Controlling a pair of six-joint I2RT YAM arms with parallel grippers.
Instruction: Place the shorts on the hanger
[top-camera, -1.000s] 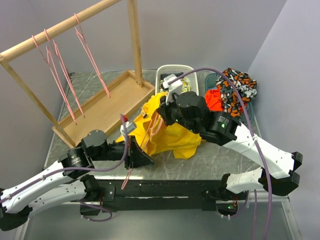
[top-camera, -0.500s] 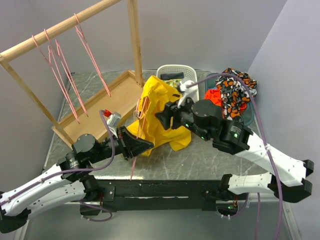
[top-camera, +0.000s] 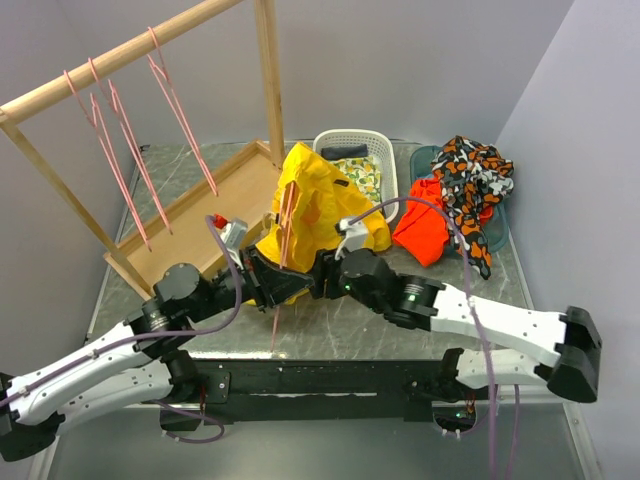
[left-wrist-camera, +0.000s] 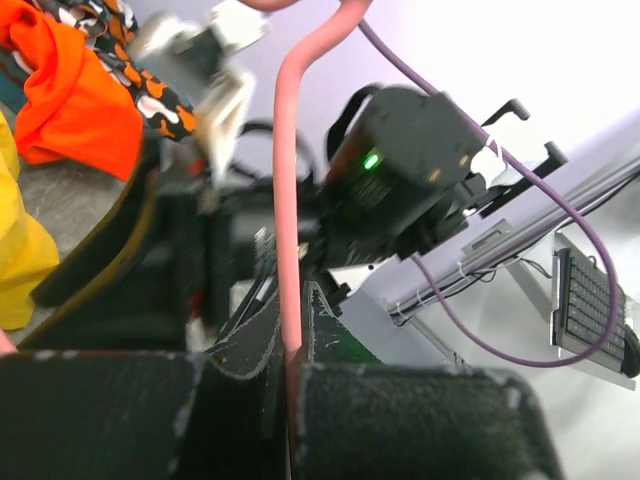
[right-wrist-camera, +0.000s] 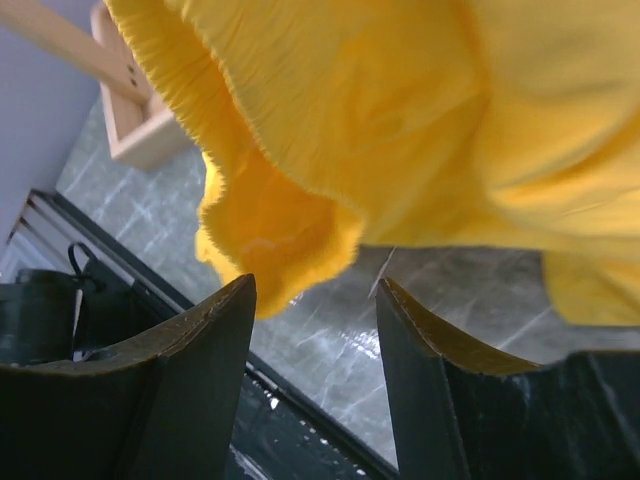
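While the left gripper (left-wrist-camera: 292, 365) clamps the pink hanger (top-camera: 287, 222) upright, the yellow shorts (top-camera: 318, 195) drape over it. The right gripper (right-wrist-camera: 315, 290), jaws apart and empty beneath the fabric, should even out both legs.

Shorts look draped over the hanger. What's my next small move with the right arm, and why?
Probably ease the right gripper onto the dangling hem of the shorts and close, then tug it level. Its jaws stand open just short of that hem, while the left gripper clamps the hanger.
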